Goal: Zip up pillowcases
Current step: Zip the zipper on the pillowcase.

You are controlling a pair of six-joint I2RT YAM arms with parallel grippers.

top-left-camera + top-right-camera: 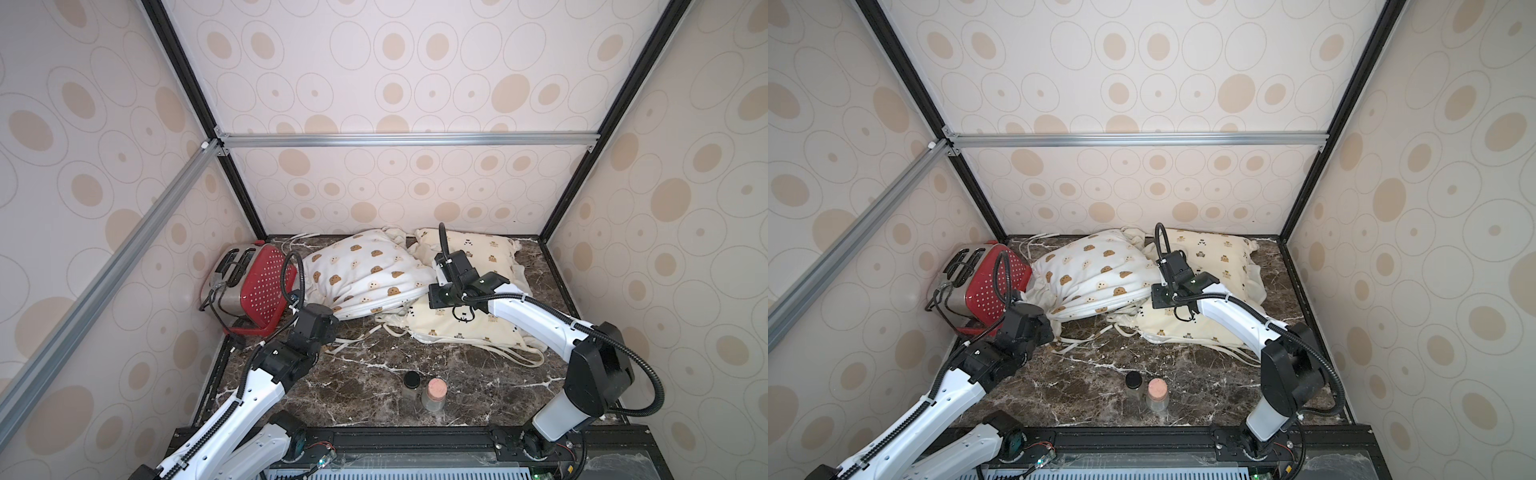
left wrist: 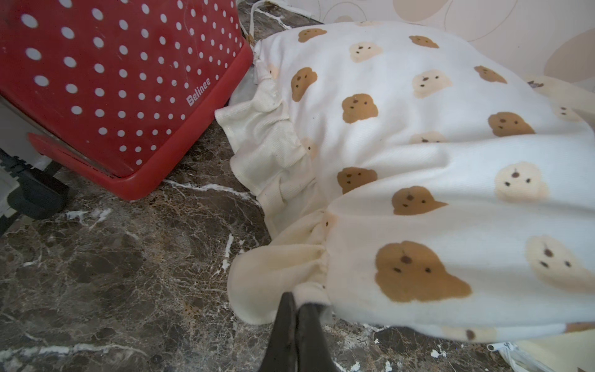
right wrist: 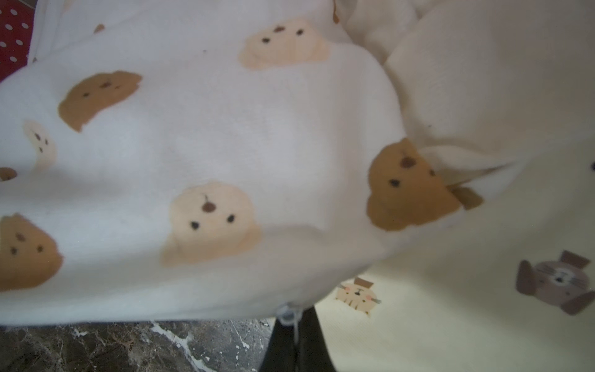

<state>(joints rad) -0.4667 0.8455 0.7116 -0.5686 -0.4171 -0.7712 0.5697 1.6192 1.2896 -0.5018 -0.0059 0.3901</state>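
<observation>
The soft white ruffled pillowcase with brown and cream bear heads [image 1: 365, 270] lies stuffed at the back of the dark marble counter [image 1: 365, 386], overlapping the cream-yellow animal-print pillowcase [image 1: 469, 328]. That makes two cases. Light and floppy, it is likely best pinched at the hem. The left end effector [image 2: 297, 309] is clamped on its ruffle, the right end effector [image 3: 294, 322] on its hem edge. One red dotted toaster [image 1: 262, 286] and two small jars [image 1: 434, 395] are nearby.

Robot test cell mimicking home: aluminium extrusion frame [image 1: 407, 139] holding oval-print wallpaper panels [image 1: 415, 62], enclosing marble-pattern tabletop [image 1: 457, 374]; red polka-dot toaster [image 1: 266, 286] sitting in corner; arm bases [image 1: 534, 442] sitting on black rail [image 1: 415, 441].
</observation>
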